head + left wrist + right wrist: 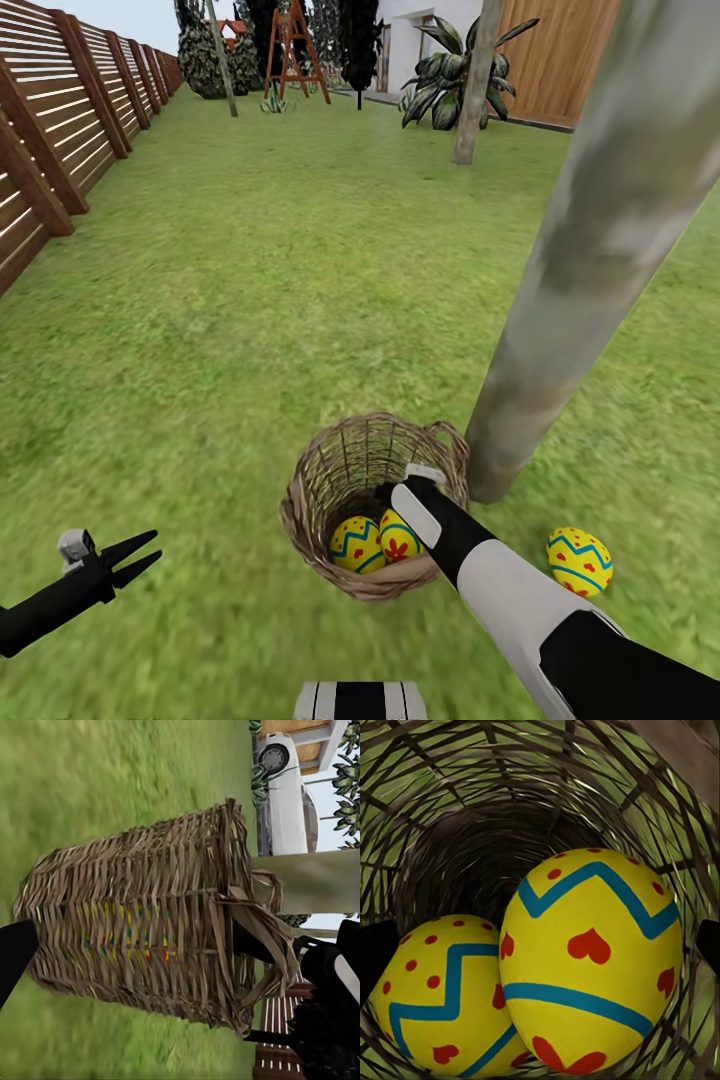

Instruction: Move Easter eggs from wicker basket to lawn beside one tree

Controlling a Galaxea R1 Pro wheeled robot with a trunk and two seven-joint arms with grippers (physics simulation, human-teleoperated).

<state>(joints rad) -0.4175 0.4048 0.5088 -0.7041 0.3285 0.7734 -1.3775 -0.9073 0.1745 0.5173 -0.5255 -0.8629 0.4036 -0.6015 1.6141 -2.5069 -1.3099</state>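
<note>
Wicker basket [372, 505] sits just beside the tree [590, 260], two Easter eggs [378, 541] inside, one egg [579, 561] already on the lawn [300, 280]. Right gripper [400, 495] reaches in, fingers wide around the nearer egg [592, 960]; closing comes next. Left gripper [135, 558] hangs spread apart

The lawn [250, 300] carries the wicker basket [310, 490], 1 Easter egg [579, 561] and the tree [560, 350].

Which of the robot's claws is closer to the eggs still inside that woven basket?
The right claw. It reaches down into the round brown wicker basket, just above the two yellow zigzag-banded eggs. The left claw hangs over the green grass, well off to the basket's side.
</note>
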